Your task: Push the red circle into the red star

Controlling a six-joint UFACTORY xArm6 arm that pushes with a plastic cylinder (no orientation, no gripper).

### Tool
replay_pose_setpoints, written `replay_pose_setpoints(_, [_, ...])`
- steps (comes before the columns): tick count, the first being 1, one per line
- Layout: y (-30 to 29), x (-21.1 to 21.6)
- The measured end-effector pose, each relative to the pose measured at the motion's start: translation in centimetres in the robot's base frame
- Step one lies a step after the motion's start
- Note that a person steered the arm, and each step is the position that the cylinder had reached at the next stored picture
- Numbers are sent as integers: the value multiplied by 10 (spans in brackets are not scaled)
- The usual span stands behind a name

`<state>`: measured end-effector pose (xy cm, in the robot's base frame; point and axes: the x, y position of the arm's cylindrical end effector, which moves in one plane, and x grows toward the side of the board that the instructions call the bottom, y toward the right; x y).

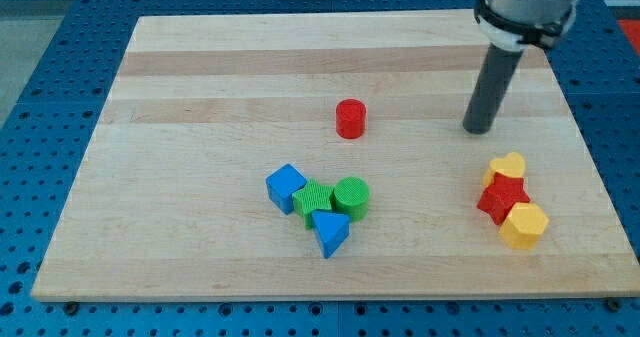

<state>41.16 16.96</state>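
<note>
The red circle (351, 118) stands alone near the middle of the wooden board (200, 97). The red star (502, 197) lies at the view's right, between a yellow heart (507, 167) above it and a yellow hexagon (524, 225) below it, touching both. My tip (480, 130) rests on the board to the right of the red circle, well apart from it, and above the yellow heart.
A cluster sits below the red circle: a blue cube (286, 187), a green star, a green circle (351, 196) and a blue triangle (330, 233). The board's edge runs close to the right of the yellow blocks.
</note>
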Motion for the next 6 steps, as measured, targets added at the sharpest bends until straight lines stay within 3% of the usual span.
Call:
replay_pose_setpoints(4, [-163, -37])
replay_pose_setpoints(6, [-196, -35])
